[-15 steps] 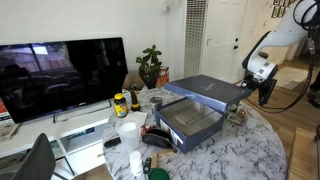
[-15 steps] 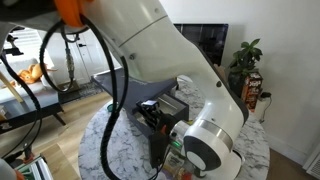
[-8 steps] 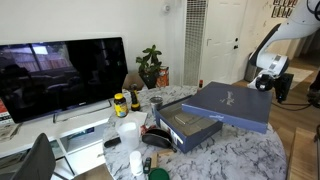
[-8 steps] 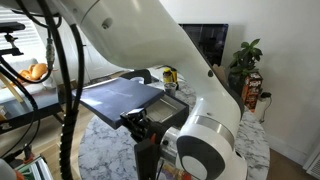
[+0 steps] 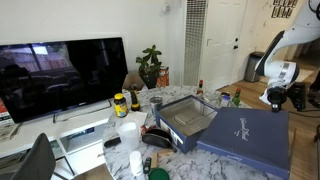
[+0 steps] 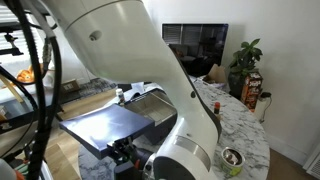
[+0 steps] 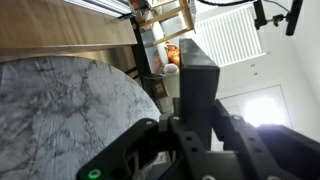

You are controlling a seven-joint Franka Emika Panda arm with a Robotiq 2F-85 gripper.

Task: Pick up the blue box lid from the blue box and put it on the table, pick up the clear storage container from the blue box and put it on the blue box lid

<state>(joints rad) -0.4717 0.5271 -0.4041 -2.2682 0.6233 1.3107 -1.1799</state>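
While the claw pinches one long edge of the blue box lid, its jaws closed on the cardboard, the navy sheet spreads out from the claw and slopes down toward the tabletop. Whether the lid's low edge touches the marble cannot be told. In the wrist view a dark slab stands up from the claw, with the veined white-and-grey marble off to one side of it.

Beyond the lid's edge farthest from the claw sits the blue box, open on top and showing a pale grey-beige inside. What lies in it is the clear storage container. In an exterior view the robot's white arm fills most of the frame, and the lid is held tilted below it, with the box just behind.

Farther from the claw, past the box, small clutter stands on the marble: a dark bottle with a yellow label, a white cup and a green can at the near rim. An open tin stands on the marble in an exterior view.

Around the round tabletop the room holds a large black television, a potted plant and a white door. The wrist view shows a wooden floor and bright window blinds.
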